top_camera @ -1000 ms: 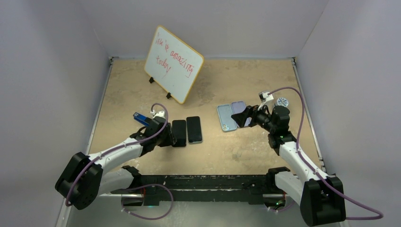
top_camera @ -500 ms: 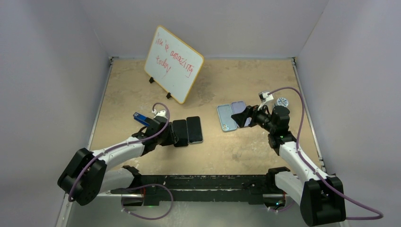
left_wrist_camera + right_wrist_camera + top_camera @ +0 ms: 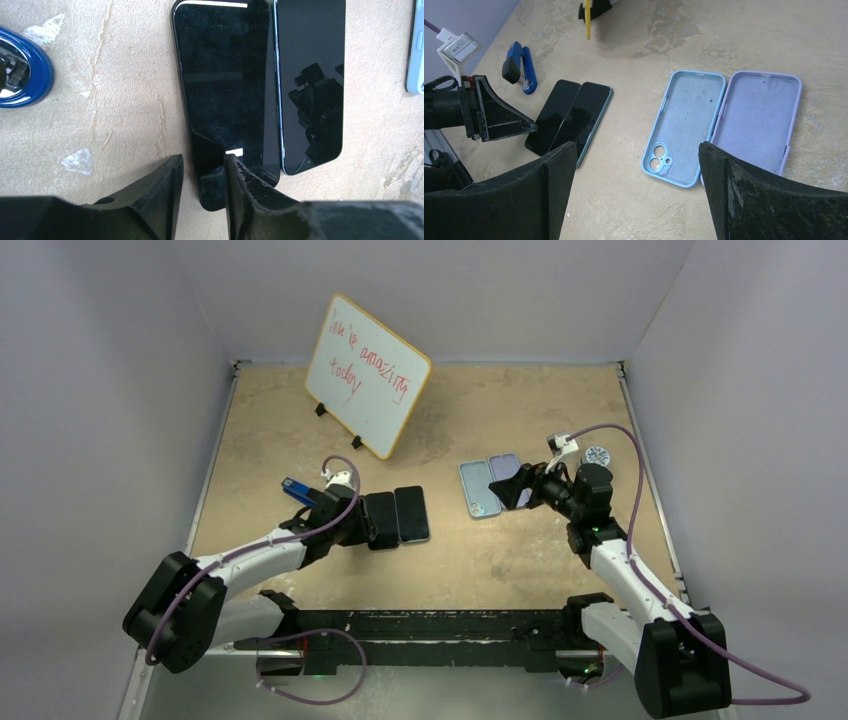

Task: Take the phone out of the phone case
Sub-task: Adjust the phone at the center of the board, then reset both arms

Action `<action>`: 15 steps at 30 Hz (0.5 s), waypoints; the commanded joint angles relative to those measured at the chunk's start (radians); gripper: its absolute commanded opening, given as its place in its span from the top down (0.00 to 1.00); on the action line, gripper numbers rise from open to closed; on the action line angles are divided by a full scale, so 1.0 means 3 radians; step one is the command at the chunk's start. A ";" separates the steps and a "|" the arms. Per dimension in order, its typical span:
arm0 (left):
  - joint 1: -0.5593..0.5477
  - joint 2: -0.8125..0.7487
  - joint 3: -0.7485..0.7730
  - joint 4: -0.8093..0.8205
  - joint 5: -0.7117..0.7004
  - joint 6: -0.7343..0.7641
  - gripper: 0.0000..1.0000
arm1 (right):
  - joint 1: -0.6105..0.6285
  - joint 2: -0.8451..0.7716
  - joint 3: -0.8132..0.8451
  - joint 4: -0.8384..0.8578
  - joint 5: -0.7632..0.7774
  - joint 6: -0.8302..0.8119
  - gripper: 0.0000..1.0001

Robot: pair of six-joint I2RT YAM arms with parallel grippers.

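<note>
Two bare phones lie side by side mid-table: a black phone (image 3: 380,520) (image 3: 225,90) and a green-edged phone (image 3: 411,513) (image 3: 310,80). To their right lie two empty cases, inner side up: a blue case (image 3: 478,488) (image 3: 684,125) and a purple case (image 3: 506,472) (image 3: 756,117). My left gripper (image 3: 358,530) (image 3: 200,162) is slightly open, low at the black phone's near end, with its near left corner between the fingertips. My right gripper (image 3: 508,490) (image 3: 636,150) is wide open and empty, above the table near the cases.
A blue stapler-like object (image 3: 296,490) (image 3: 20,70) lies left of the phones. A whiteboard (image 3: 366,375) with red writing stands at the back. A small round object (image 3: 597,454) lies by the right arm. Walls enclose the table on three sides.
My left gripper has moved slightly right, up to the black phone's near end. The right arm and the cases have not moved.
</note>
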 commanded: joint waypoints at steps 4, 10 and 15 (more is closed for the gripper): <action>0.0016 -0.0246 0.0255 -0.0114 -0.0198 0.0154 0.48 | 0.0013 -0.0036 0.0079 -0.0043 0.0079 0.0096 0.08; 0.0050 -0.0739 0.0627 -0.0578 -0.0509 0.0424 0.31 | 0.0016 -0.0199 0.0136 -0.0316 0.0347 0.0339 0.01; 0.0056 -0.1333 0.1003 -0.1011 -0.0800 0.0598 0.21 | 0.0013 -0.0581 0.0317 -0.0681 0.0976 0.0727 0.01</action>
